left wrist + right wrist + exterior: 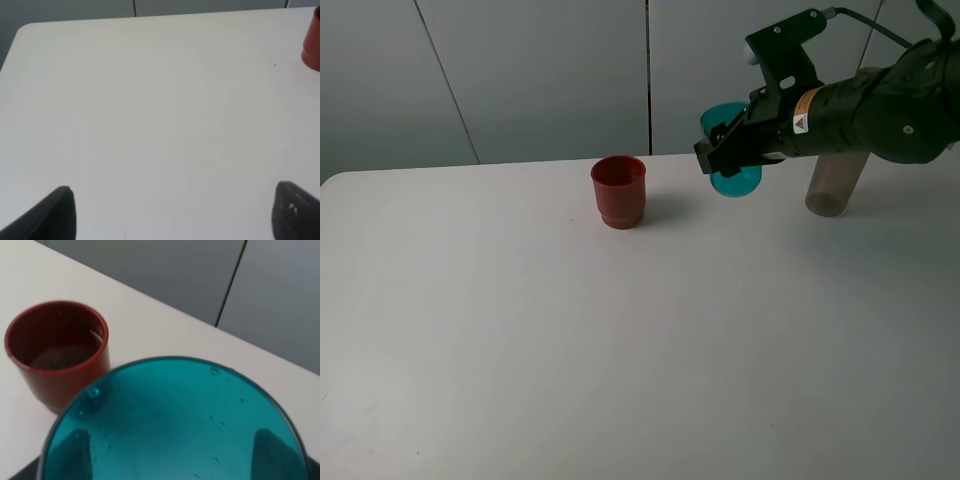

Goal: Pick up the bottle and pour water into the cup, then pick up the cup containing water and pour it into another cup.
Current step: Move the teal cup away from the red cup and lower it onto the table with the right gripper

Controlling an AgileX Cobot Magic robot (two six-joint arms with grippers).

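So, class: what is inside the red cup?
The right wrist view shows a shallow pool of liquid low in the red cup, with droplets on its inner wall. Its near wall hides part of the bottom.

**Black Arm, Orange Label**

The right arm (880, 110) is matte black, thick and rounded, wrapped in a dark fabric-like cover. Behind the jaws sits a band with an orange-and-white label (804, 112) bearing a small warning triangle. Above the jaws rides a black boxy camera mount (785, 45), from which a thin black cable (870, 28) runs back. The left gripper (172, 212) shows only two black, rounded fingertips (57, 212).
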